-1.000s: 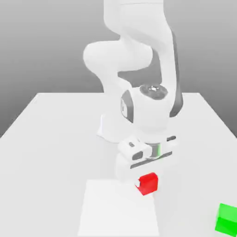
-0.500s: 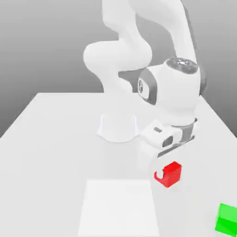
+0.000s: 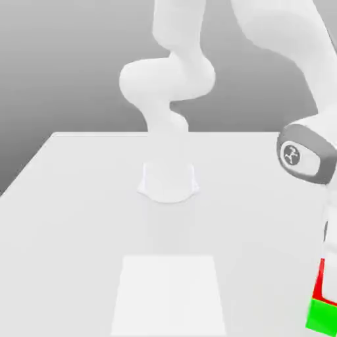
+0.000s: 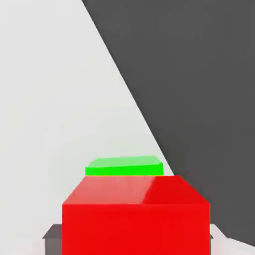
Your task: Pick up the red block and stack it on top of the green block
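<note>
At the exterior view's right edge the red block (image 3: 321, 282) shows as a narrow strip directly above the green block (image 3: 321, 316), and their faces appear to meet. My gripper (image 3: 331, 280) comes down at the red block and covers most of it. The hand view looks across the red block (image 4: 134, 214) from close up. The green block (image 4: 124, 167) pokes out past the red one, lower down. I cannot tell whether the red block is still held.
The arm's round base (image 3: 168, 181) stands mid-table on the white table (image 3: 79, 197). A paler square patch (image 3: 170, 293) lies at the front centre. The blocks sit near the table's edge, and in the hand view dark floor (image 4: 199, 74) lies beyond it.
The arm swung to the exterior view's right with the red block, from the front centre to directly over the green block. The green block stayed put.
</note>
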